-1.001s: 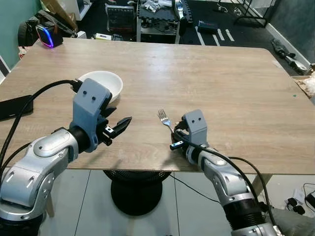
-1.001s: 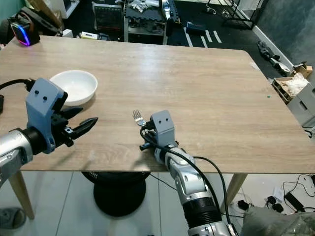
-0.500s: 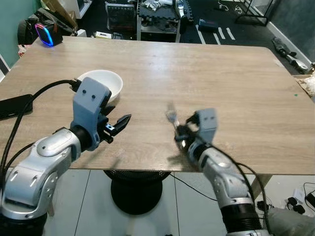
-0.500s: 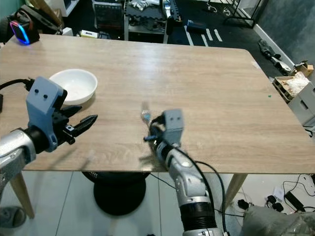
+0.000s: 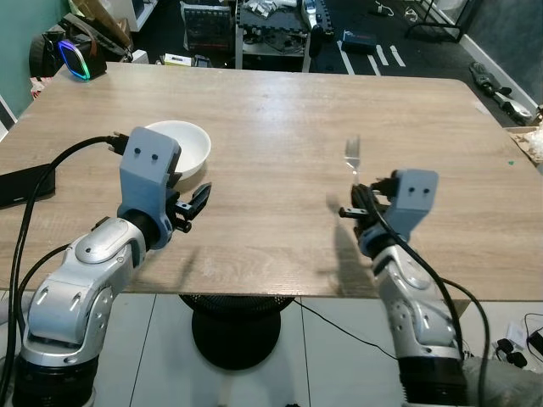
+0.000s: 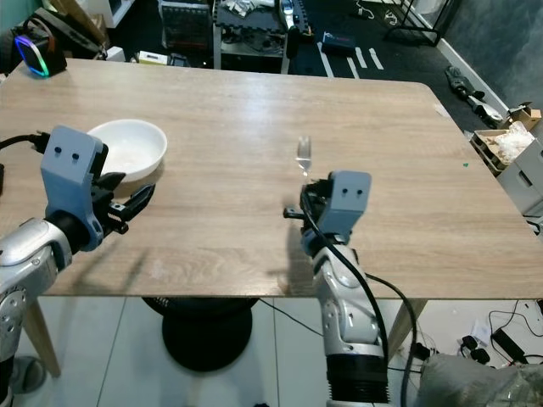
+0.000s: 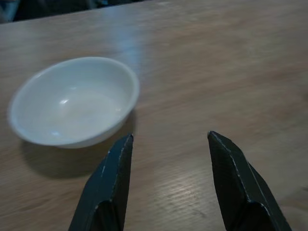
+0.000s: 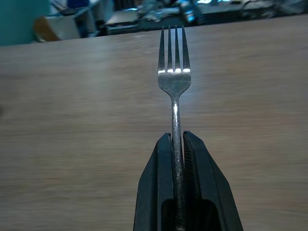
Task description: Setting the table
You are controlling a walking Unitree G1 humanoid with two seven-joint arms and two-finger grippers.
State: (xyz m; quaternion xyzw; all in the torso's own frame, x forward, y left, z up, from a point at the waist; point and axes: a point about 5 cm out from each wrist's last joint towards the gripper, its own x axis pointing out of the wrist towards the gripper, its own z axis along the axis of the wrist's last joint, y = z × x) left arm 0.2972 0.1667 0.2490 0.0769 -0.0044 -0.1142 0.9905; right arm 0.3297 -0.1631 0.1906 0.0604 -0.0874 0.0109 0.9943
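A silver fork [image 5: 352,154] is held above the wooden table [image 5: 339,110], tines pointing up and away. My right gripper [image 5: 363,206] is shut on its handle, near the table's front edge, right of centre. In the right wrist view the fork [image 8: 174,86] rises straight out from between the closed fingers [image 8: 159,173]. A white bowl [image 5: 181,147] sits on the table at the left. My left gripper [image 5: 193,203] hovers open just in front of and slightly right of the bowl; in the left wrist view the bowl [image 7: 72,101] lies beyond the spread fingers [image 7: 113,178].
A black phone [image 5: 25,185] lies at the table's left edge. A speaker with a glowing ring [image 5: 75,61] sits on the far left corner, with a bag behind it. Cluttered shelves and floor items stand behind the table. A black round base [image 5: 237,326] is under it.
My right gripper has lifted the fork off the table and carried it right and farther in. My left gripper has drawn slightly back toward the bowl.
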